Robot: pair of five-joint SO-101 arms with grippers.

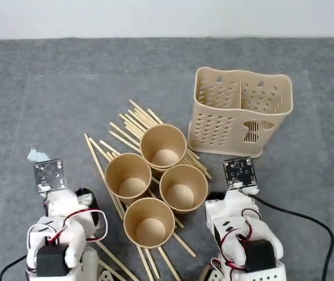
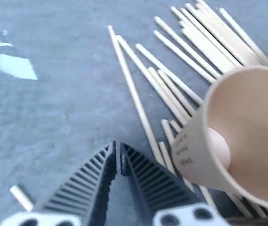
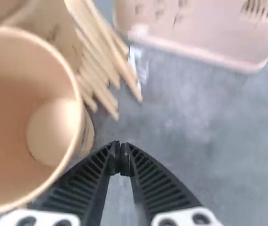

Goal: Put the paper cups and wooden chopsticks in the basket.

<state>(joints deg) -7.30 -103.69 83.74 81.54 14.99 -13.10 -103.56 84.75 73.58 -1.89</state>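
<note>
Several brown paper cups stand upright in a cluster at the table's middle, among them the back cup (image 1: 163, 146), the left cup (image 1: 128, 174), the right cup (image 1: 183, 187) and the front cup (image 1: 149, 222). They rest on a scatter of wooden chopsticks (image 1: 133, 126). The beige perforated basket (image 1: 242, 111) stands upright at the back right. My left gripper (image 2: 117, 151) is shut and holds nothing, low over the carpet beside a cup (image 2: 240, 136) and chopsticks (image 2: 138, 101). My right gripper (image 3: 120, 153) is shut and holds nothing, next to a cup (image 3: 28, 122), with the basket (image 3: 200, 28) beyond.
Grey carpet covers the table. A pale blue scrap (image 1: 37, 154) lies at the left, also visible as a light patch (image 2: 11, 66) in the left wrist view. A black cable (image 1: 307, 221) trails from the right arm. Open carpet lies behind the basket and cups.
</note>
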